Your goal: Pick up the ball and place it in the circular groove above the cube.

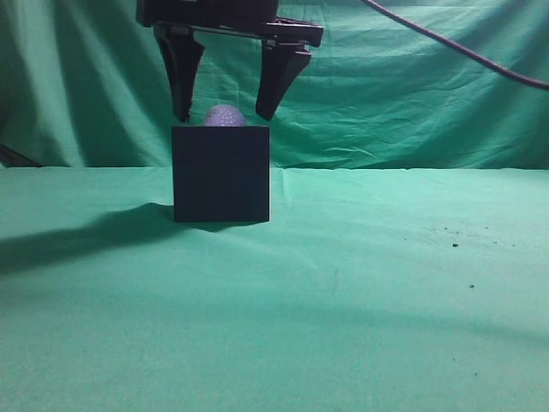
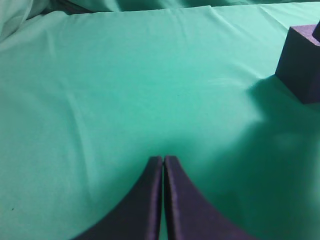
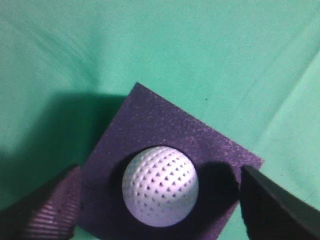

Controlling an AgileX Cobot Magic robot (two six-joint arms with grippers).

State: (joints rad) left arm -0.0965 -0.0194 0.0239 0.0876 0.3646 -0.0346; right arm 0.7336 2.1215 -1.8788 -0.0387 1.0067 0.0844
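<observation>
The dark cube [image 1: 221,174] stands on the green cloth left of centre. The white dimpled ball [image 1: 225,116] sits in the round groove on the cube's top; it also shows in the right wrist view [image 3: 160,186] on the cube's top face [image 3: 165,130]. My right gripper [image 1: 225,110] hangs open straight above, one finger on each side of the ball, not touching it; its fingers show at both lower edges of the right wrist view [image 3: 160,205]. My left gripper [image 2: 163,159] is shut and empty over bare cloth, with the cube [image 2: 300,62] far to its right.
Green cloth [image 1: 360,292] covers the table and rises as a backdrop behind. A black cable [image 1: 463,51] runs across the upper right. A few dark specks [image 1: 455,245] lie on the cloth at the right.
</observation>
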